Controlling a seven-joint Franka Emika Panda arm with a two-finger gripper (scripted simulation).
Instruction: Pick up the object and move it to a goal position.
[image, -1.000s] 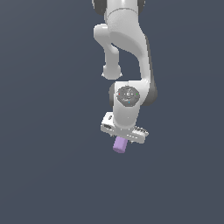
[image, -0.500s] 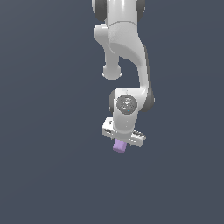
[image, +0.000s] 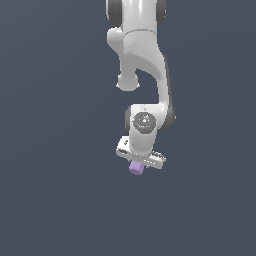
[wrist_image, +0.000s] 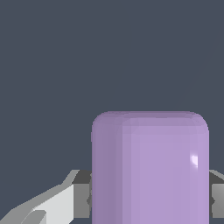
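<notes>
The object is a small lavender block (image: 135, 168). It sticks out below my white gripper (image: 137, 165), which is shut on it, and it still rests on the surface. In the wrist view the object (wrist_image: 150, 168) fills the near field as a rounded purple block, with a grey finger (wrist_image: 81, 197) pressed against one side and another finger at the frame's edge on the other side. No goal marker shows in either view.
The white arm (image: 142, 65) reaches down from the top of the exterior view. Around it there is only a plain dark grey-blue background.
The gripper has moved slightly lower in the exterior view with the lavender block still held. The wrist has turned a little. The grip has not changed.
</notes>
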